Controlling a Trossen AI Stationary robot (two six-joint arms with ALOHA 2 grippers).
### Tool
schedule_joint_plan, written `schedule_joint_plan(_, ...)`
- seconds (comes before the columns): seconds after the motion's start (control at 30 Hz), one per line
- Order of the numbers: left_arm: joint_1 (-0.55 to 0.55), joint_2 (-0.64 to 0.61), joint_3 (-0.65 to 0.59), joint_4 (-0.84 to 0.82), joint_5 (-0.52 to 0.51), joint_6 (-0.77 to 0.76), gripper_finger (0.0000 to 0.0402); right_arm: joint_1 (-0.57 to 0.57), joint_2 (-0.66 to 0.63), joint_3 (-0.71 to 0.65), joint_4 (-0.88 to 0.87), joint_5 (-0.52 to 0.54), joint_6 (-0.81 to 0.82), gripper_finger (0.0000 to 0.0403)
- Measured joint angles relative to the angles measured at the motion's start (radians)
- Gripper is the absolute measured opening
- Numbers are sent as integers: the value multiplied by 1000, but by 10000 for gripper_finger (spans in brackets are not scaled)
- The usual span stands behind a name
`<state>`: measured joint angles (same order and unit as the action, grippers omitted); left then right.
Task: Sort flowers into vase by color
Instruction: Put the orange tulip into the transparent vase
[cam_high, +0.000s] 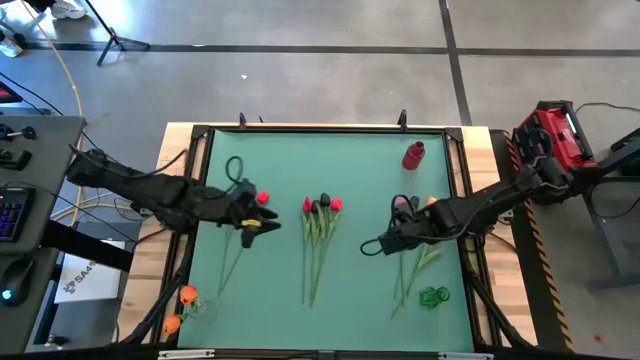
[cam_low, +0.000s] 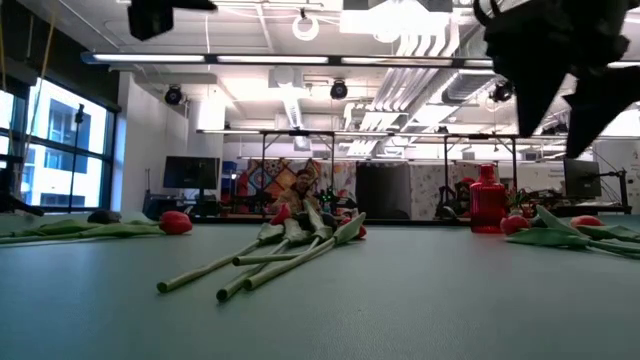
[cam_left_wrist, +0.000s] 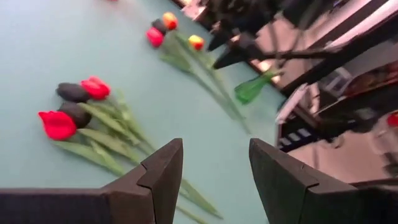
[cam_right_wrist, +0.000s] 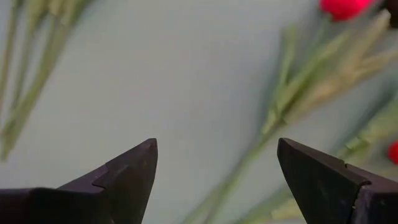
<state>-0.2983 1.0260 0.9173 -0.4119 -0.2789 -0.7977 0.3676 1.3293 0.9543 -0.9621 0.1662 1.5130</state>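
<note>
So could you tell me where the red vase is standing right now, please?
In the high view the red vase stands upright near the green mat's far right corner, beyond the right pincer and apart from the flowers.

table (cam_high: 350, 180) teal-green; centre tulips (cam_high: 321, 206) red and near-black, green stems; red bottle (cam_high: 413, 155) upper right; green vase (cam_high: 433, 296) lower right.

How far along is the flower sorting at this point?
Hardly begun. No artificial tulip stands in the red vase or the green glass vase. The centre bunch, left tulip and right bunch lie flat. Left gripper and right gripper hover with open, empty jaws.
</note>
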Motion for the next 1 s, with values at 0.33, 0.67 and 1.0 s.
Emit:
schedule_joint_plan(0.33,170,142,0,22,3,-3,172,72,0,0,-34,29,234,321)
schedule_joint_plan(0.67,352,248,0,143,244,156,172,46,13,-3,-349,-4,532,301)
schedule_joint_plan(1.0,567,248,0,144,425,286,172,12,14,-131,-150,-125,749,224)
